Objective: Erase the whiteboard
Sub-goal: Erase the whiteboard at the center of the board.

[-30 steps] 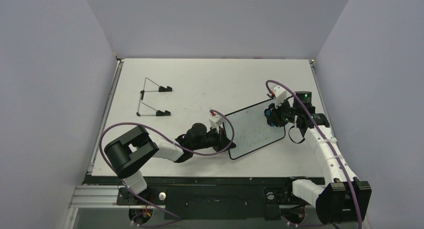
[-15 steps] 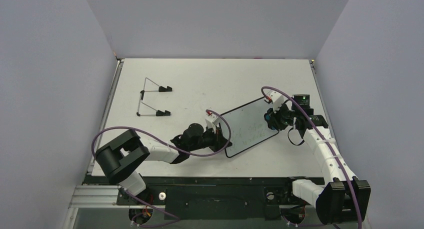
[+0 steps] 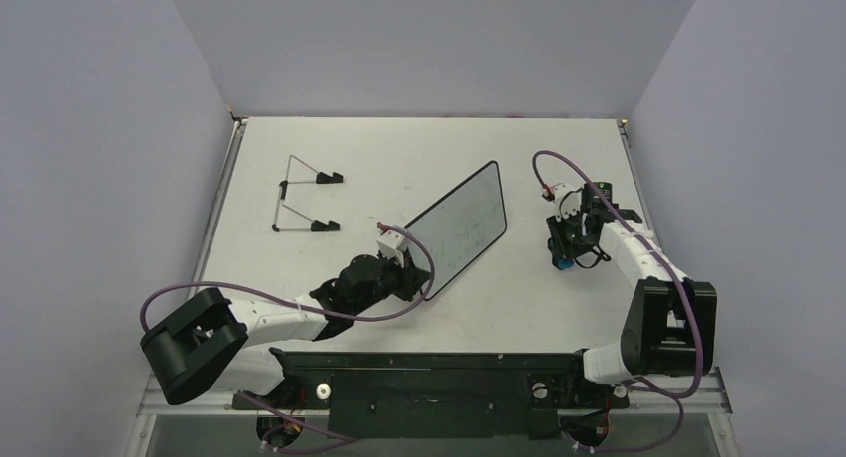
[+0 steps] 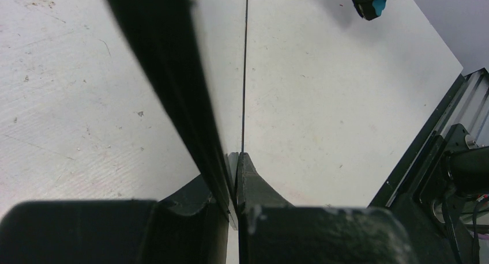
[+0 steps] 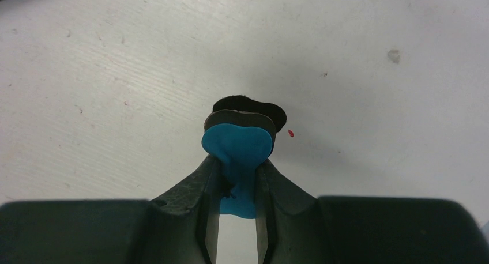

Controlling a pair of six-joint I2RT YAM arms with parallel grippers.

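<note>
Whiteboard held up on edge, eraser held apart from it.
My left end effector [image 3: 407, 275] is clamped on the near corner of the whiteboard [image 3: 461, 228], which runs tilted on edge ahead of it over the table [image 3: 399, 158]. My right end effector [image 5: 237, 174] pinches a blue-and-black eraser [image 5: 237, 140] at its tips, with the board well apart to its left.
</note>
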